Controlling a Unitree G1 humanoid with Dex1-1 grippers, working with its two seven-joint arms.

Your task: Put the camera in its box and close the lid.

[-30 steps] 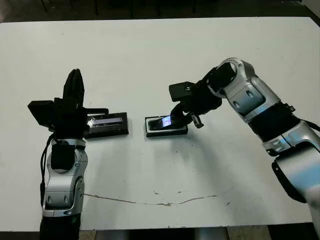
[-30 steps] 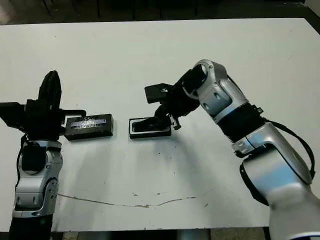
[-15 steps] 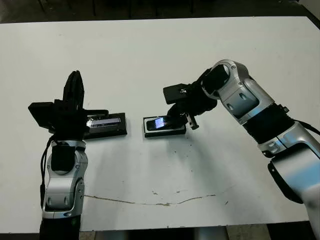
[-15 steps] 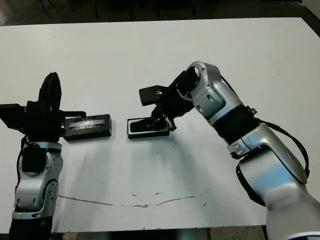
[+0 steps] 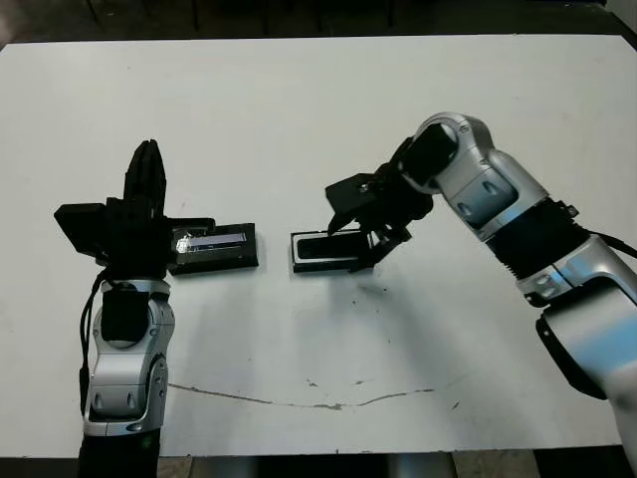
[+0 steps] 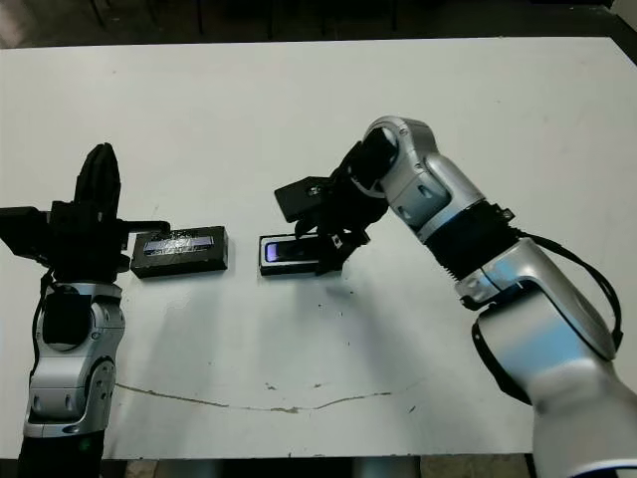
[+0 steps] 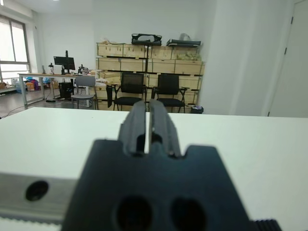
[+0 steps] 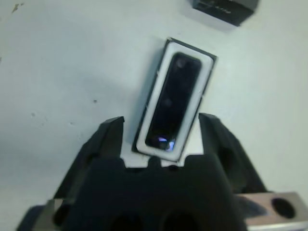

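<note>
The camera [image 8: 175, 98] lies flat inside the box [image 8: 156, 96], a white-lined black tray at the table's middle, with its bluish screen [image 6: 274, 252] toward my left. My right gripper [image 5: 360, 237] is open, its two fingers [image 8: 103, 144] straddling the box's right end without gripping anything. The lid [image 5: 212, 247], black with a silvery strip, lies on the table a short gap to the left of the box. My left gripper [image 5: 149, 154] points forward, nearly level, just left of the lid, its fingers [image 7: 137, 118] pressed together on nothing.
The white table [image 5: 398, 378] has a thin brown scratch line [image 5: 328, 403] near its front edge. The left wrist view looks over the table to a room with chairs and wooden crates far behind.
The camera was tilted in my right gripper with one end in the box; now it lies flat in the box and the gripper has opened. The left arm has not moved.
</note>
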